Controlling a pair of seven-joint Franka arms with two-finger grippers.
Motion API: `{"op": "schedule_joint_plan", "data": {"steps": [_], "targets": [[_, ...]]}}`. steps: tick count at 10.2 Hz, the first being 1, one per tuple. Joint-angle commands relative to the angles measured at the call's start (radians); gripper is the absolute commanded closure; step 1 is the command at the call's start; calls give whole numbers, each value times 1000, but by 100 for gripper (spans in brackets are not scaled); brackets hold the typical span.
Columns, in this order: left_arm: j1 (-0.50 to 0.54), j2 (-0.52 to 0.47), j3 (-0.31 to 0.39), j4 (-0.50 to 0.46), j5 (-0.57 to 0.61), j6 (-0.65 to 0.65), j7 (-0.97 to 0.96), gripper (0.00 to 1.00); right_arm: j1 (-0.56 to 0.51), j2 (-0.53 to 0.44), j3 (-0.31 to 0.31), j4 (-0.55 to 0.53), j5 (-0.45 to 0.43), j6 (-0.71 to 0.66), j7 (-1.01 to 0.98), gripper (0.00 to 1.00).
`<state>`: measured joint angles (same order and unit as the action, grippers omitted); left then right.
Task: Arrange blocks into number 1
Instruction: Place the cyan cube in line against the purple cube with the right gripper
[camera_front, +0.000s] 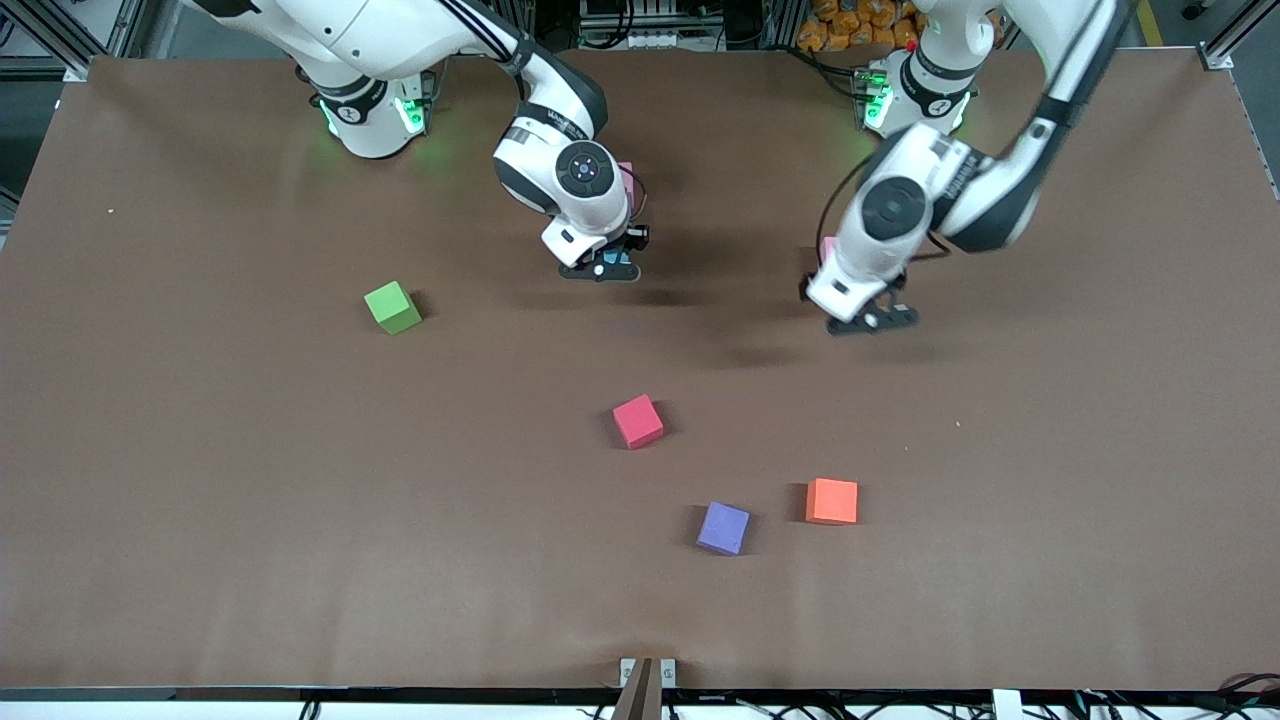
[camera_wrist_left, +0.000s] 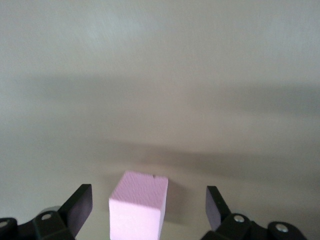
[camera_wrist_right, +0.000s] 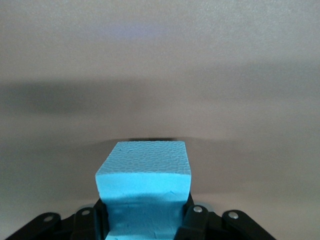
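Note:
My right gripper (camera_front: 600, 268) (camera_wrist_right: 145, 222) is shut on the teal block (camera_wrist_right: 144, 172), held above the table; only a sliver of that block (camera_front: 612, 259) shows in the front view. My left gripper (camera_front: 871, 319) (camera_wrist_left: 149, 210) is open, and its fingers (camera_wrist_left: 80, 207) are still well above a light pink block (camera_wrist_left: 139, 205) on the table. The left hand hides most of that pink block (camera_front: 826, 247). Another pink block (camera_front: 627, 180) peeks out beside the right arm's wrist. The red block (camera_front: 638, 421) and the purple block (camera_front: 723, 528) lie nearer the front camera.
An orange cube (camera_front: 832, 501) lies beside the purple block, toward the left arm's end. A green cube (camera_front: 392, 307) sits alone toward the right arm's end. The brown table (camera_front: 200, 500) stretches wide around them.

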<state>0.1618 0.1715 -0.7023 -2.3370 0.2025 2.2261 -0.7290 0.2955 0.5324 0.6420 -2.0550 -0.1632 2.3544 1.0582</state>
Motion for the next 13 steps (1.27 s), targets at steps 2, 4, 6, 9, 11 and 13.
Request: {"op": "schedule_joint_plan", "data": {"steps": [2,4,6,9,11,13], "targets": [[16,-32,-52,-129,-14,46,19,0,-4,-8,10,-33,-22,25,37,100],[19,-26,-54,-145,-9,44,65,0,-1,1,10,-33,-24,35,42,100],[22,-27,-52,-157,-8,46,89,0,-1,9,10,-33,-22,49,43,62],[41,-17,-51,-165,-6,46,134,0,-4,9,8,-28,-24,51,54,0],[91,-3,-51,-168,-5,47,180,0,-13,3,8,-14,-24,36,51,0],[127,22,-52,-166,-3,81,184,0,-27,0,5,22,-24,5,45,0]]}}
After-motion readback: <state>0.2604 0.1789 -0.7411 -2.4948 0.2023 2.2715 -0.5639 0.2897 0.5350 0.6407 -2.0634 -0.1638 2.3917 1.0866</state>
